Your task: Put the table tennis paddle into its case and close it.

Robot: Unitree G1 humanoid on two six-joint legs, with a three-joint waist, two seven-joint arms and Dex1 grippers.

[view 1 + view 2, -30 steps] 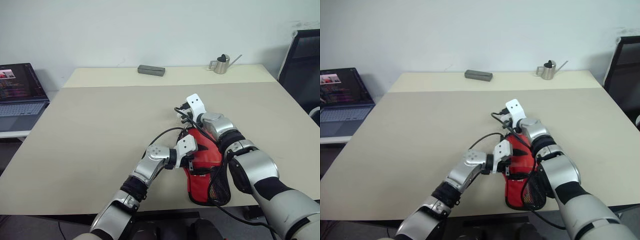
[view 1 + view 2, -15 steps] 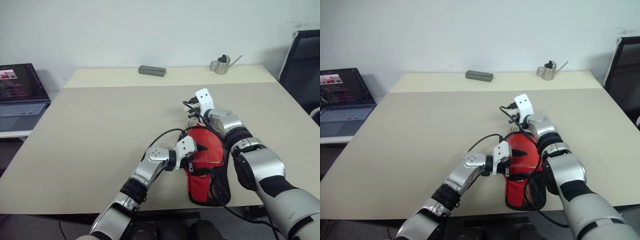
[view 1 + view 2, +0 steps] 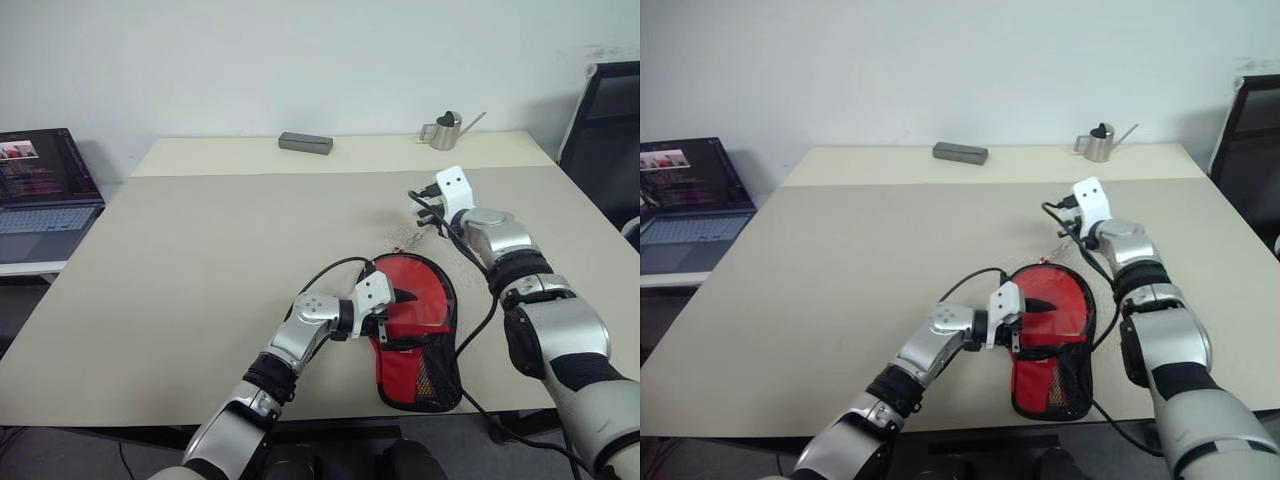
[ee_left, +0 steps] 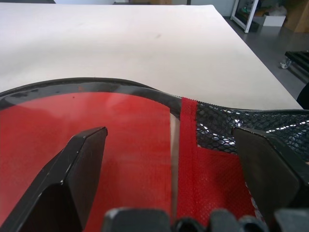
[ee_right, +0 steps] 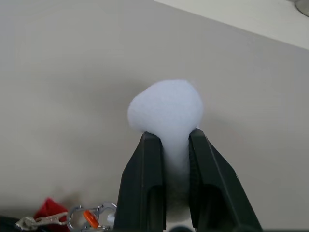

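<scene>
At the near edge of the bench (image 3: 180, 260), the case (image 3: 415, 335) is lying flat, red panel up, its black mesh end pointing toward the robot. Paddle is presumably inside; no part of it is showing clearly enough to confirm. Left tool (image 3: 388, 318) is resting against the case's left side, its two black fingers (image 4: 77, 164) spread wide apart and straddling the red panel and the mesh seam, gripping nothing. Farther out and to the right, the right tool (image 5: 170, 145) is hovering above the bench beyond the case's rounded end, fingers pinched together on the white pom-pom (image 5: 165, 108), with the small metal clip and a red tab trailing behind it. Along the far edge, a dark grey box (image 3: 304, 142) and a small metal watering can (image 3: 442, 129) are sitting well apart. Off the bench to the left, a laptop (image 3: 40, 185) is standing open.
</scene>
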